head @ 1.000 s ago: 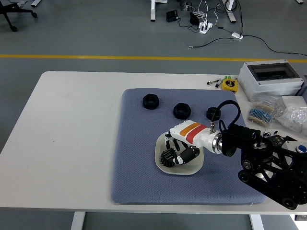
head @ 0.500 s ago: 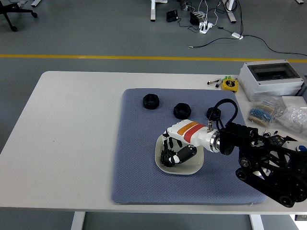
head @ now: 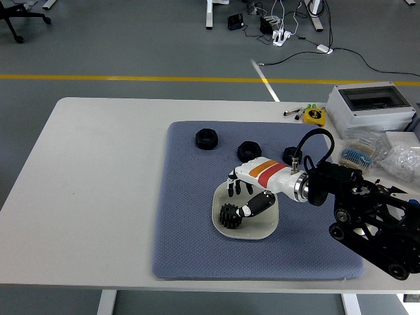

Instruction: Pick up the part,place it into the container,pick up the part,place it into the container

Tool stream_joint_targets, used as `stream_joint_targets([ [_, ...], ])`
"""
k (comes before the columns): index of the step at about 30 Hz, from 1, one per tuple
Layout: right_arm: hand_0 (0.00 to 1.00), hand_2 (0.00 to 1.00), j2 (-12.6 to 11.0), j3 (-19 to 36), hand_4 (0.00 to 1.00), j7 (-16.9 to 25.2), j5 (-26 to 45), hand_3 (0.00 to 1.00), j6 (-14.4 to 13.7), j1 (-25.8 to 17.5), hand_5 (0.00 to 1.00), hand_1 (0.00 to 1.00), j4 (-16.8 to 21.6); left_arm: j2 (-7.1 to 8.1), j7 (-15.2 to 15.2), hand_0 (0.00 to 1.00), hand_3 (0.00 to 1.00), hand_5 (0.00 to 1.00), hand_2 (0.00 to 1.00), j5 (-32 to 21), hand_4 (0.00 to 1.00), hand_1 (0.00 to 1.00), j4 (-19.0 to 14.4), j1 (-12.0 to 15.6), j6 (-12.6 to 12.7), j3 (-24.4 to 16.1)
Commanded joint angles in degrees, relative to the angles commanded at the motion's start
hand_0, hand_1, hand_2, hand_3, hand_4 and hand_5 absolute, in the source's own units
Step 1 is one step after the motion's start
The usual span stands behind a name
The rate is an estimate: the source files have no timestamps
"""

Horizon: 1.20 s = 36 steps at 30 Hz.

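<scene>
A black gear part (head: 229,215) lies in the shallow white container (head: 261,230) on the blue-grey mat (head: 190,216). My right hand (head: 244,195), white with an orange and red band, hovers just above and right of the gear with fingers spread and nothing in them. Three more black ring-shaped parts rest on the mat's far side: one at the left (head: 206,139), one in the middle (head: 249,151), one (head: 290,155) partly behind my right wrist. My left arm is out of view.
On the table's right stand a grey electrical box (head: 371,107), bags of small parts (head: 380,155) and a yellow tape measure (head: 314,115). The white table (head: 98,170) stretches out to the left of the mat.
My right hand let go of the gear, which now lies in the container, and the hand has stayed in about the same place with its fingers spread.
</scene>
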Motion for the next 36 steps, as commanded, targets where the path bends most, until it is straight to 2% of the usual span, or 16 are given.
stream_joint_targets([
  [4,0.127,0.501,-0.3,5.3,0.880,0.5,1.1,0.525,-1.6,-1.2,0.396,0.361,0.1,-0.05,0.0,0.709,0.578,0.631,0.662,-0.2,0.677,0.629,0.0,0.0,0.1,0.2],
  [6,0.115,0.481,-0.4,8.0,0.862,1.1,2.5,0.513,-4.8,-1.8,0.413,0.336,-0.5,-0.07,-0.1,0.709,0.579,0.630,0.663,-0.3,0.676,0.632,0.0,-0.1,0.1,0.3],
  [8,0.115,0.481,-0.6,10.1,0.862,2.3,4.6,0.513,-8.5,-2.5,0.413,0.336,-1.7,-0.11,-0.1,0.709,0.579,0.630,0.663,-0.4,0.676,0.632,0.0,-0.1,0.2,0.3],
  [10,0.115,0.481,-0.9,11.2,0.862,3.9,9.4,0.513,-13.3,-3.3,0.413,0.336,-3.4,-0.16,-0.1,0.709,0.579,0.630,0.663,-0.6,0.676,0.632,0.0,-0.1,0.2,0.4],
  [11,0.176,0.505,-1.1,11.6,0.850,4.7,11.8,0.517,-15.7,-3.7,0.416,0.402,-4.2,-0.18,-0.2,0.709,0.579,0.630,0.666,-0.7,0.676,0.636,0.0,-0.2,0.2,0.5],
  [13,0.176,0.505,-1.9,13.3,0.850,6.6,16.3,0.517,-20.1,-5.3,0.416,0.402,-5.5,-0.22,-0.2,0.709,0.579,0.630,0.666,-1.1,0.676,0.636,0.0,-0.2,0.2,0.7],
  [16,0.176,0.505,-3.0,16.8,0.850,8.6,23.7,0.517,-27.1,-8.2,0.416,0.402,-5.5,-0.23,-0.5,0.709,0.579,0.630,0.666,-1.8,0.676,0.636,0.0,-0.3,0.3,1.1],
  [18,0.213,0.511,-3.8,20.0,0.861,10.0,28.6,0.520,-29.7,-10.8,0.427,0.416,-4.3,-0.26,-0.6,0.709,0.579,0.630,0.663,-2.3,0.676,0.644,0.0,-0.3,0.3,1.3],
  [21,0.213,0.511,-5.2,24.7,0.861,11.0,35.7,0.520,-29.8,-15.2,0.427,0.416,-2.4,-0.37,-0.7,0.709,0.579,0.630,0.663,-2.5,0.676,0.644,0.0,-0.5,0.3,1.4],
  [24,0.239,0.554,-7.2,28.0,0.905,12.0,43.6,0.536,-26.4,-20.0,0.475,0.434,-1.1,-0.68,-0.9,0.708,0.579,0.630,0.667,-3.1,0.676,0.650,0.1,-0.6,0.4,1.7],
  [28,0.239,0.554,-9.6,30.2,0.905,12.9,52.1,0.536,-24.7,-24.3,0.475,0.434,0.9,-1.06,-1.3,0.708,0.579,0.630,0.667,-4.4,0.676,0.650,0.2,-0.5,0.6,2.5],
  [29,0.353,0.687,-10.1,30.8,0.998,13.1,54.7,0.626,-24.1,-25.5,0.682,0.548,1.6,-1.14,-1.3,0.708,0.579,0.631,0.669,-4.6,0.676,0.648,0.2,-0.5,0.6,2.5],
  [32,0.353,0.687,-10.9,33.6,0.998,13.8,62.2,0.626,-21.5,-30.0,0.682,0.548,4.3,-1.41,-1.4,0.708,0.579,0.631,0.669,-4.8,0.676,0.648,0.3,-0.4,0.6,2.6],
  [34,0.353,0.687,-10.1,36.1,0.998,14.8,65.7,0.626,-19.5,-33.1,0.682,0.548,6.0,-1.58,-1.4,0.708,0.579,0.631,0.669,-4.5,0.676,0.648,0.2,-0.3,0.6,2.5],
  [35,0.626,0.780,-9.6,37.0,0.998,15.1,66.2,0.788,-18.9,-34.1,0.778,0.702,6.5,-1.63,-1.4,0.708,0.578,0.630,0.670,-4.4,0.675,0.646,0.2,-0.3,0.6,2.4],
  [36,0.626,0.780,-9.2,37.8,0.998,15.4,66.4,0.788,-18.4,-35.0,0.778,0.702,7.0,-1.68,-1.4,0.708,0.578,0.630,0.670,-4.4,0.675,0.646,0.2,-0.3,0.6,2.5],
])
